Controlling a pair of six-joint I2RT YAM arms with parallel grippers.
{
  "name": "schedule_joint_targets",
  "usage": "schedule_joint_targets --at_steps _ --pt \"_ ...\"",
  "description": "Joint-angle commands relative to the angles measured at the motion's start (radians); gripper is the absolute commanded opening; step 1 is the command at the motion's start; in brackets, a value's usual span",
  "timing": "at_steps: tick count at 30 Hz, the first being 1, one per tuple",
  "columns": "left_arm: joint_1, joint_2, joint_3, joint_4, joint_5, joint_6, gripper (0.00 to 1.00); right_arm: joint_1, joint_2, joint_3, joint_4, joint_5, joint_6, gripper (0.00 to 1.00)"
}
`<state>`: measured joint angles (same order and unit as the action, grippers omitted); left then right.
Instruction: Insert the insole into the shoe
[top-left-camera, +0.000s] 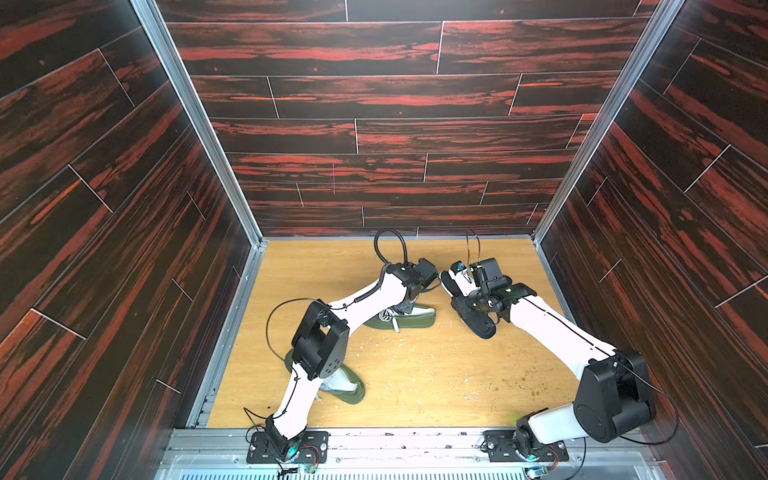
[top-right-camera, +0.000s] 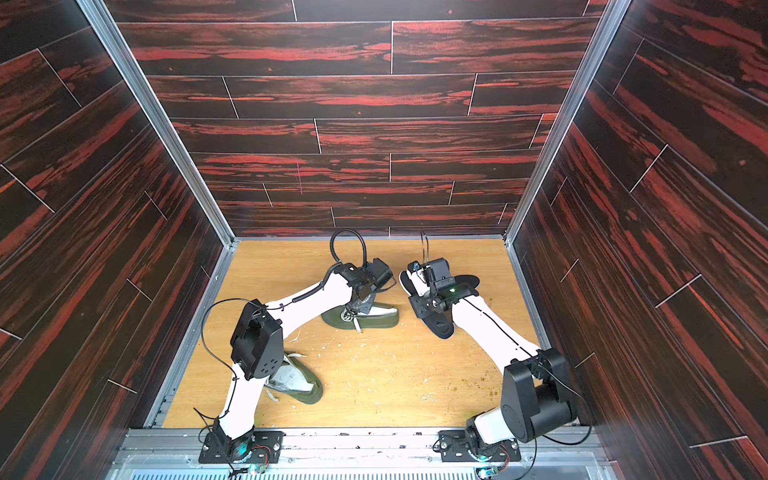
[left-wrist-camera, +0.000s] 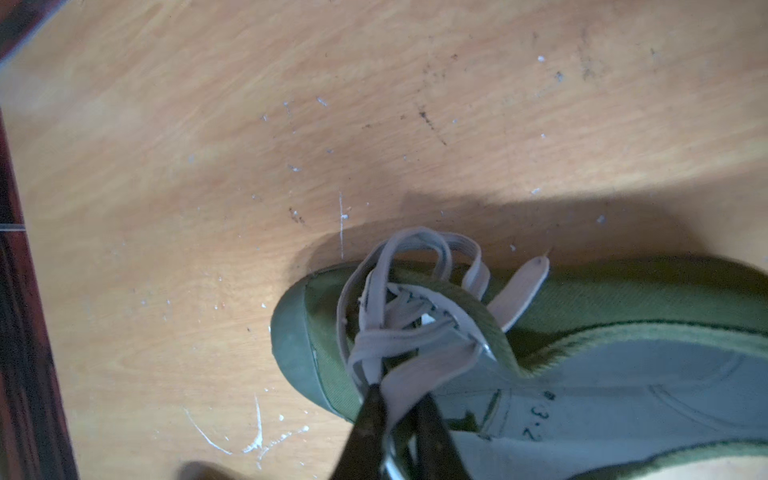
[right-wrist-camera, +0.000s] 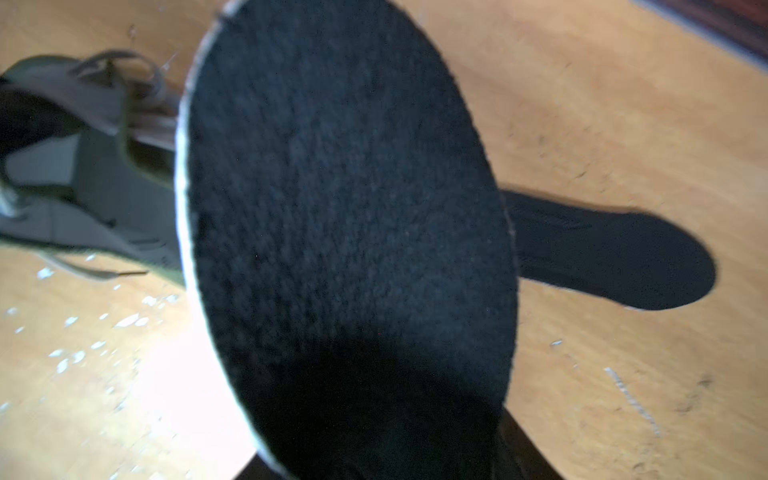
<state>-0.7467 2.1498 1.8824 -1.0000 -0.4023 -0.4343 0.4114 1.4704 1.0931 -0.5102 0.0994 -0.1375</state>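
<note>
Gripping occurs on both arms. The right gripper (top-left-camera: 471, 305) clamps the black insole (right-wrist-camera: 345, 208) and holds it off the table (top-left-camera: 415, 374), right of centre in both top views. The left gripper (left-wrist-camera: 399, 395) pinches the laces (left-wrist-camera: 399, 332) of the green shoe (left-wrist-camera: 623, 299), which lies at the centre of the table.

Handling, as judged:
- Insole: light, thin and flexible, with a fuzzy face that resists slipping. Hold it toward the heel so the free toe end leads into the opening.
- Shoe: soft canvas that collapses easily. Tension on the laces or tongue should open the mouth.

A second insole (right-wrist-camera: 623, 257) lies flat at right centre of the right wrist view.

Markings: dark printed characters "3" and "2" (left-wrist-camera: 536, 424) appear on the shoe lining. No brand is legible.
</note>
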Motion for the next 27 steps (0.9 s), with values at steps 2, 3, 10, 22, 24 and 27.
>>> schedule_joint_targets --at_steps 2,3,10,22,24,27 --pt "0.054 -0.038 -0.012 -0.004 0.107 0.046 0.05 0.023 -0.027 0.008 -0.052 -0.053 0.034 0.56" --pt "0.059 -0.042 -0.013 -0.001 0.121 0.049 0.03 0.024 -0.028 0.009 -0.062 -0.061 0.033 0.56" --pt "0.101 -0.116 -0.068 0.076 0.296 0.158 0.0 0.113 0.007 0.066 -0.188 -0.091 -0.028 0.55" --pt "0.139 -0.297 -0.229 0.3 0.522 0.428 0.0 0.176 0.022 0.112 -0.322 -0.134 -0.042 0.54" --pt "0.14 -0.306 -0.233 0.307 0.556 0.463 0.0 0.188 0.033 0.126 -0.336 -0.156 -0.055 0.54" --pt "0.14 -0.307 -0.234 0.296 0.593 0.521 0.0 0.198 0.053 0.141 -0.356 -0.183 -0.063 0.53"
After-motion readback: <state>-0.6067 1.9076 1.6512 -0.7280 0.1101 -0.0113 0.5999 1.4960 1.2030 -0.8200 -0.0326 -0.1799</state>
